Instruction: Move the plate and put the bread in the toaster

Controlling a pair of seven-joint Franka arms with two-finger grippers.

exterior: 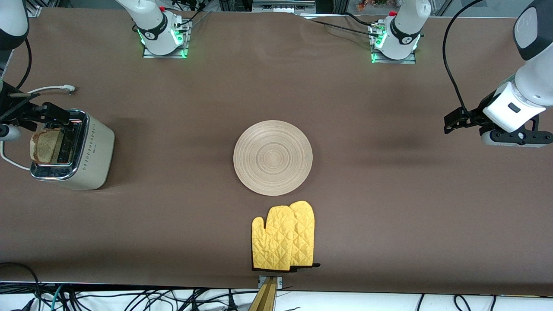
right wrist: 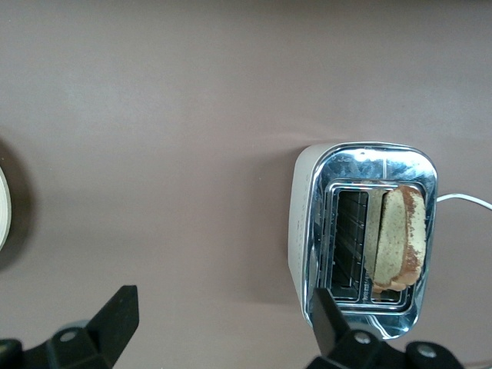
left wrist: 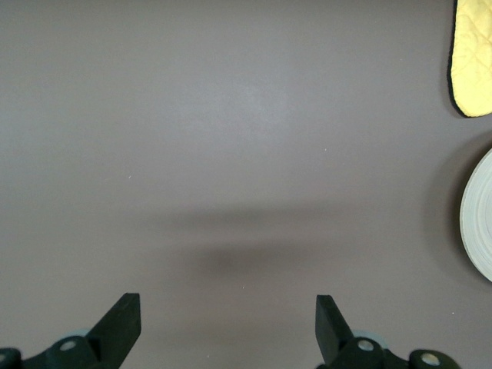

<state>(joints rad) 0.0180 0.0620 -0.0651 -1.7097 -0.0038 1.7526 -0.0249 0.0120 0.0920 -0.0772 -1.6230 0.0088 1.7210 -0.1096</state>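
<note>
A brown surface holds an empty plate [exterior: 272,157] at its middle. The bread [exterior: 44,145] stands in the toaster [exterior: 71,150] slot, under the right end effector [exterior: 41,113], spread open and empty. The left end effector [exterior: 453,121] waits, open, over bare surface

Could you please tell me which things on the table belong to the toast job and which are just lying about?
Job: plate, empty, mid-table; bread, standing in a toaster slot.
Lying about: yellow oven mitts, nearer the front camera than the plate.
</note>
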